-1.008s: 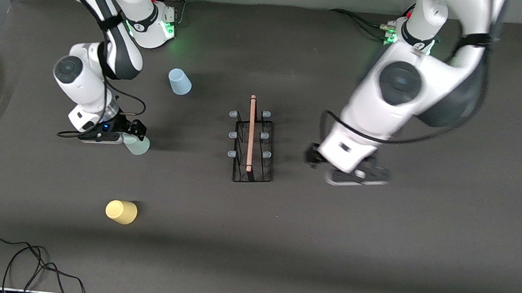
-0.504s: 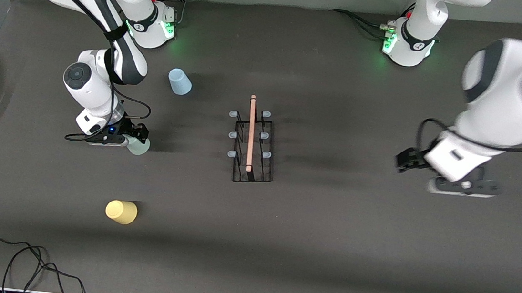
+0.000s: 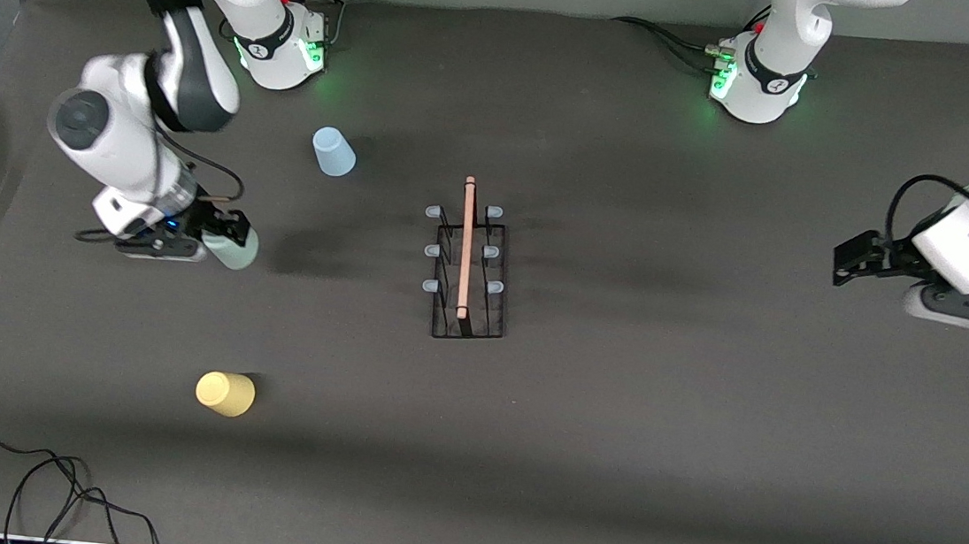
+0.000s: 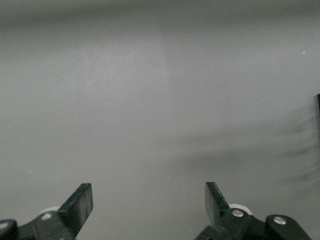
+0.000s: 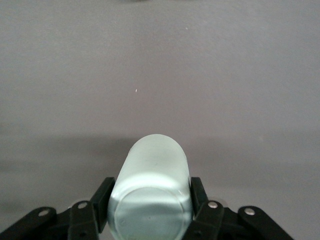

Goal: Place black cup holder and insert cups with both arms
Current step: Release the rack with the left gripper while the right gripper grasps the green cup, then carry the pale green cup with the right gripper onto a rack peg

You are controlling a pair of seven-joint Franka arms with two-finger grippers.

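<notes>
The black cup holder [image 3: 465, 306] stands mid-table with its wooden rod handle [image 3: 466, 244] on top and no cups on its pegs. My right gripper [image 3: 224, 234] is shut on the pale green cup [image 3: 234, 251] and holds it well above the table, toward the right arm's end; the right wrist view shows the cup [image 5: 152, 175] clamped between the fingers [image 5: 103, 197]. The pale blue cup [image 3: 332, 152] and the yellow cup [image 3: 225, 393] rest upside down on the table. My left gripper [image 3: 861, 257] is open and empty [image 4: 148, 197] over bare table toward the left arm's end.
Black cables [image 3: 29, 477] lie at the table's near corner on the right arm's end. The two arm bases [image 3: 280, 39] [image 3: 756, 80] stand along the edge farthest from the front camera.
My right gripper has risen with the pale green cup. My left arm has swung away from the cup holder toward the left arm's end.
</notes>
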